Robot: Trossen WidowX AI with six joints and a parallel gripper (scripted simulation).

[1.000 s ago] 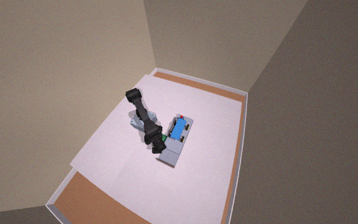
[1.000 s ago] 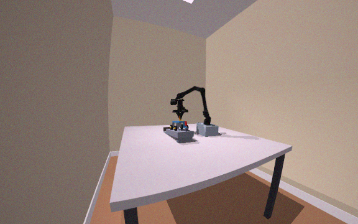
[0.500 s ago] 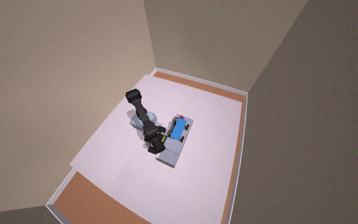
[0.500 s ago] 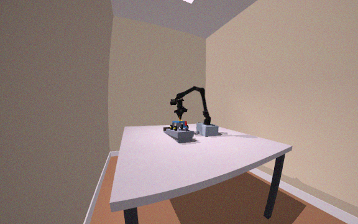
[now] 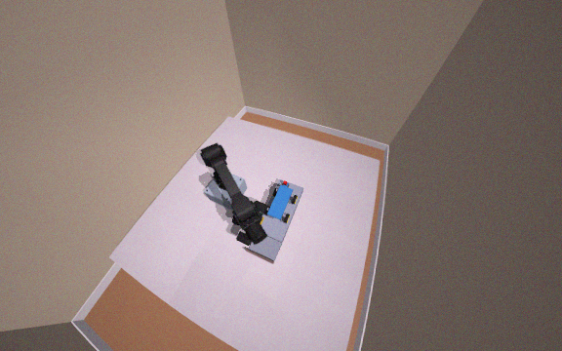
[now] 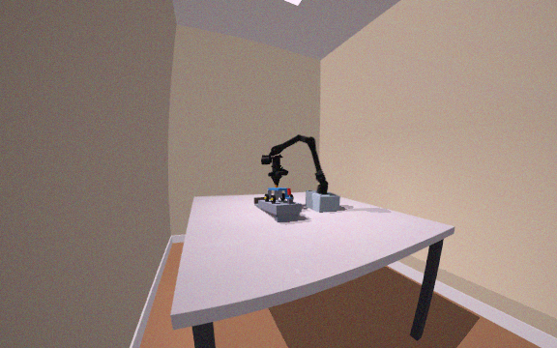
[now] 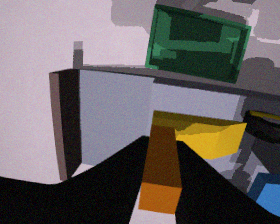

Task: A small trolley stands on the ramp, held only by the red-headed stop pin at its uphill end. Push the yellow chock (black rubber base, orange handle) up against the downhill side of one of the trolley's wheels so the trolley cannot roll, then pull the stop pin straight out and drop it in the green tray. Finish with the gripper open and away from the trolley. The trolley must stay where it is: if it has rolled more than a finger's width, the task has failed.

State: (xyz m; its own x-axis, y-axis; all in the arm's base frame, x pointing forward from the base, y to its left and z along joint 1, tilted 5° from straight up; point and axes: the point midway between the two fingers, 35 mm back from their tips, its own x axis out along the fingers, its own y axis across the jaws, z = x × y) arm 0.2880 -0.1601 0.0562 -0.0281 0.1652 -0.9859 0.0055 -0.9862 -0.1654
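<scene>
A pale tabletop (image 5: 325,161) (image 6: 259,251) (image 7: 21,125) carries the grey ramp (image 5: 264,250) (image 6: 288,213) (image 7: 116,115) near the centre of the top view, the arm's grey-blue base (image 5: 211,193) (image 6: 329,203) left of it there, and the green tray (image 7: 163,35) in the wrist view's upper right.

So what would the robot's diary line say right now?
jaws: shut on yellow chock | blue trolley: on ramp | red-headed pin: in place
</scene>
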